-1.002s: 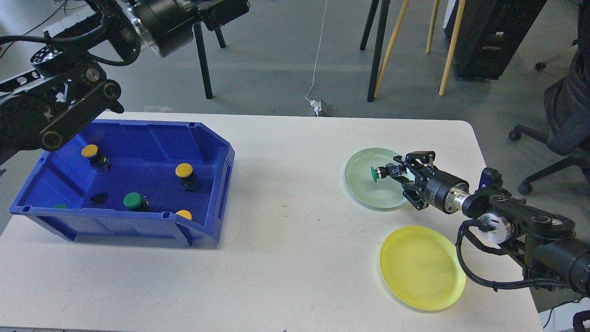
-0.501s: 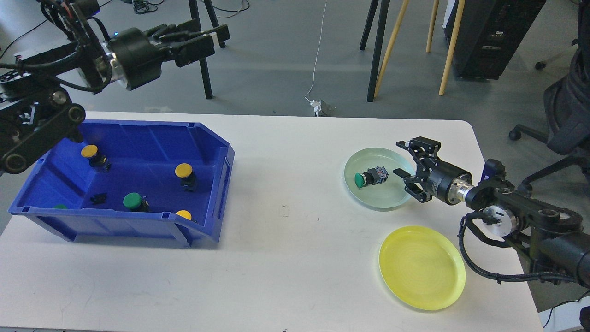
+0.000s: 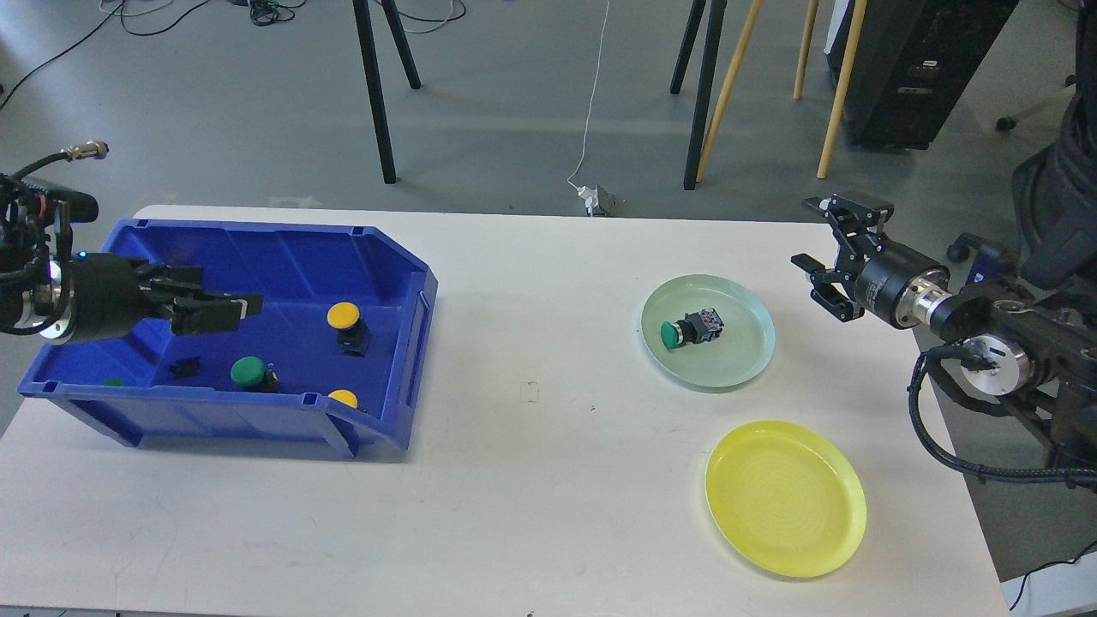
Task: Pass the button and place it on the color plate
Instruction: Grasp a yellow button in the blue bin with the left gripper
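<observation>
The green button (image 3: 683,331) lies on its side in the pale green plate (image 3: 746,360) near the counter's (image 3: 531,480) right edge, cap toward the left. The right tool (image 3: 824,248) hangs released, fingers spread, off the plate toward the far right corner, arm stretched level from the right; half a second ago it was at the plate's rim. The yellow plate (image 3: 784,497) sits bare near the front right corner. The left tool (image 3: 218,310) now reaches level over the blue bin (image 3: 403,343) by the left edge, having dropped from above; I cannot tell whether it is clenched or released.
</observation>
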`<state>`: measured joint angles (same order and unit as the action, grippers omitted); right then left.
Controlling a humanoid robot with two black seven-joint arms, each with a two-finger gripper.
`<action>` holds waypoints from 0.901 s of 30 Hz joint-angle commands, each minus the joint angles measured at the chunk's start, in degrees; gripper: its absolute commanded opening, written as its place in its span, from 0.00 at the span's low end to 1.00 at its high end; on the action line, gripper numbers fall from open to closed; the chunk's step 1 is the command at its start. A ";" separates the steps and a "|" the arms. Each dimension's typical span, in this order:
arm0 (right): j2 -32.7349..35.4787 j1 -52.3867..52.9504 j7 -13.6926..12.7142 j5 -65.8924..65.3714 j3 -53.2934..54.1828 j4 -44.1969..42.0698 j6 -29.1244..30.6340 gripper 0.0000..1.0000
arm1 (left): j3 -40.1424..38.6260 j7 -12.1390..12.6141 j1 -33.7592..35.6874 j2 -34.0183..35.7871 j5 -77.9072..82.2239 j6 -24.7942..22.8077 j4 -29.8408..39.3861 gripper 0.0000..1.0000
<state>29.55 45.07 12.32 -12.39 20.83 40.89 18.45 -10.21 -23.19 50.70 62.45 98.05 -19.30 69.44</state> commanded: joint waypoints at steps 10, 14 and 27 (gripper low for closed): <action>4.72 1.34 -0.46 0.00 1.05 0.24 0.54 0.78 | 0.37 4.03 1.94 -18.58 5.48 -1.62 -12.12 0.99; 4.73 2.21 -0.72 0.00 0.88 0.24 0.54 0.78 | 0.46 3.94 2.03 -22.45 6.10 -1.70 -15.12 0.99; 4.02 2.57 -0.81 -0.09 0.61 0.24 0.19 0.78 | 1.50 3.68 1.86 -30.80 6.28 -1.27 -24.16 0.99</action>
<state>33.72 47.60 11.51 -12.47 21.48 41.05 18.74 -9.50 -19.31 52.52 33.28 104.21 -20.77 47.99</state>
